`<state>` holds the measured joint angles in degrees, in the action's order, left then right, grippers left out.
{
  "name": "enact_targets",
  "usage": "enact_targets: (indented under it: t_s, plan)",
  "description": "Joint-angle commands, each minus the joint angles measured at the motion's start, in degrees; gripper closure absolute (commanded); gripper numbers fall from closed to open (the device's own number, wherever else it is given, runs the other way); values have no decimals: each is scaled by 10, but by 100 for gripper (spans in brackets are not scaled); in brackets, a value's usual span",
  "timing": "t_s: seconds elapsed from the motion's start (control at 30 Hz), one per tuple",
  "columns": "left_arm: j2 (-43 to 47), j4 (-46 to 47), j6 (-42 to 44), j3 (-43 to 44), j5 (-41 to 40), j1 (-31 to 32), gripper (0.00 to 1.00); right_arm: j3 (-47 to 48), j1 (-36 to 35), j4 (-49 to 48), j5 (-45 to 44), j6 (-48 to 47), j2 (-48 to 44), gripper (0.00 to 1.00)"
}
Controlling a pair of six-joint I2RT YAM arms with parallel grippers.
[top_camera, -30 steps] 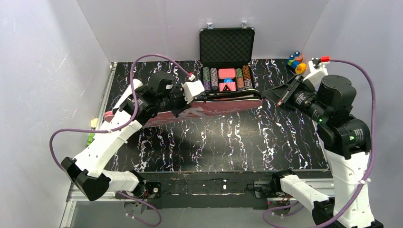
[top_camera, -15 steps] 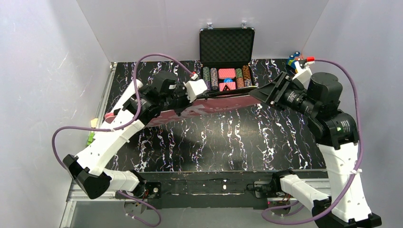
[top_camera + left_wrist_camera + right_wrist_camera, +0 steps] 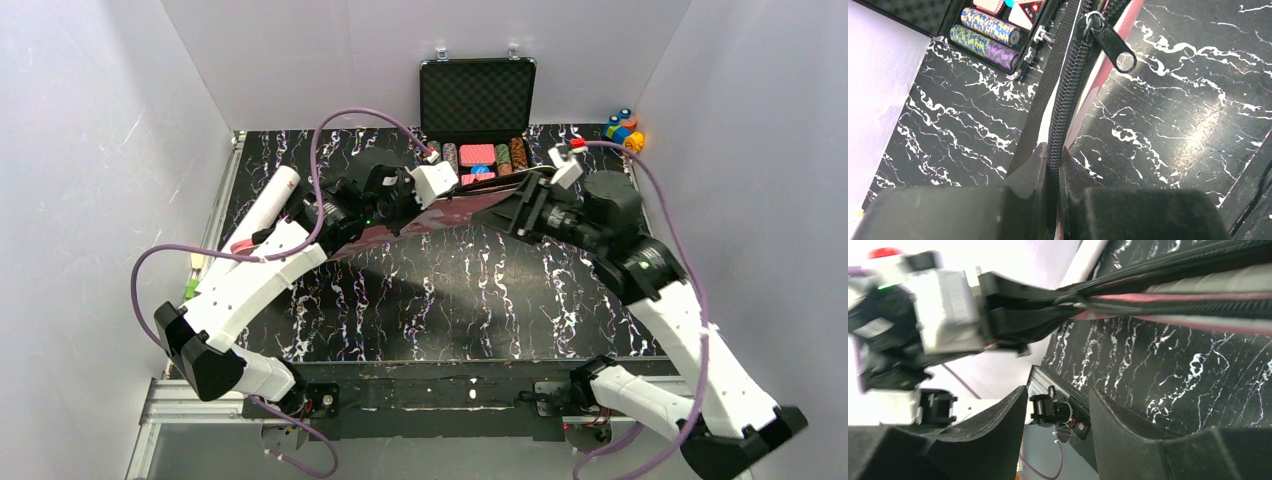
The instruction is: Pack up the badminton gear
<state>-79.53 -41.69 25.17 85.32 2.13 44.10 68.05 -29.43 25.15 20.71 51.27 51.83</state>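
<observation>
Our left gripper (image 3: 1050, 150) has its fingers pinched narrow on the zipper track (image 3: 1064, 102) of the pink SPORT bag (image 3: 470, 208), holding that edge above the black marbled table (image 3: 480, 300). Our right gripper (image 3: 1058, 402) has its fingers spread wide with nothing between them, just beneath the bag's seam. The zipper pull (image 3: 1113, 44) hangs farther along the track, toward the poker chip case (image 3: 478, 100). The long white tube (image 3: 268, 200) lies on the table at the left, outside the bag, so we judge the zipper must be opened. We should bring the right fingers squarely onto the pull's tab, close firmly, and draw straight along the track against the left grip's tension.
</observation>
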Motion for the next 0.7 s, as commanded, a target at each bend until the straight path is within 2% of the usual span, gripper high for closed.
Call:
enact_targets:
  t_s: [0.0,0.23,0.67]
  plan:
    - [13,60,-12,47,1,10,100,-47,-19,-140,-50,19,35,46]
    - [14,60,-14,44,5,13,100,-113,-26,-287,-68,54,63,49]
    - [12,58,-21,43,11,14,100,-156,-62,-399,-128,67,81,45]
